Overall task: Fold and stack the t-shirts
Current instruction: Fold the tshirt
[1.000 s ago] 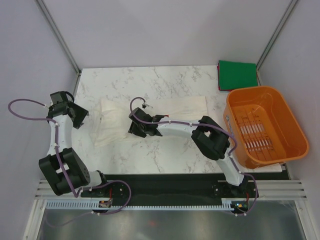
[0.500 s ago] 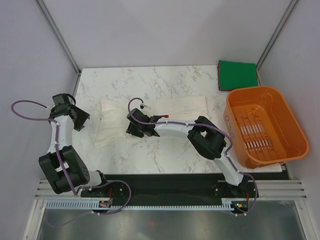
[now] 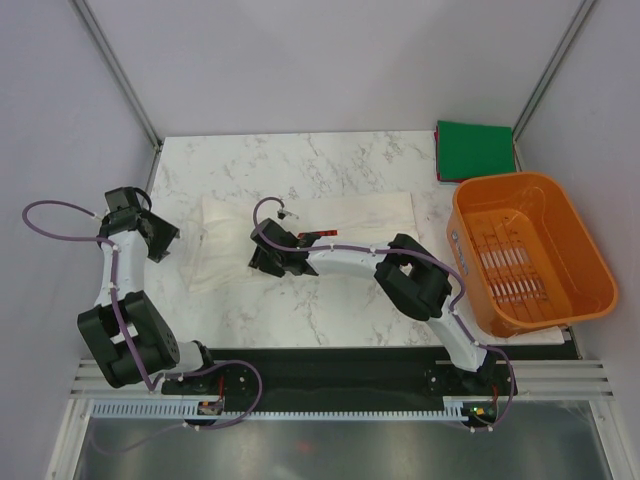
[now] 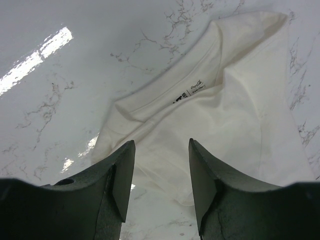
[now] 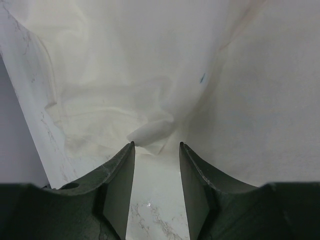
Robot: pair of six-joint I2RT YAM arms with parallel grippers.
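The white t-shirt (image 3: 330, 215) lies partly folded across the middle of the marble table, with a sliver of red print (image 3: 318, 237) showing. Its collar and label (image 4: 187, 93) show in the left wrist view. My left gripper (image 3: 172, 240) is open and empty just left of the shirt's left end. My right gripper (image 3: 262, 262) is open and empty at the shirt's near edge, its jaws either side of a bunched fold (image 5: 150, 134). The dark green t-shirt (image 3: 475, 149) lies folded square at the back right corner.
An orange slatted basket (image 3: 528, 250) stands at the right edge of the table. Grey walls and metal posts enclose the table (image 3: 330, 305) at the back and sides. The right arm reaches across the front of the table.
My right gripper has slid a little left along the shirt's near edge. My left gripper has shifted slightly toward the near side.
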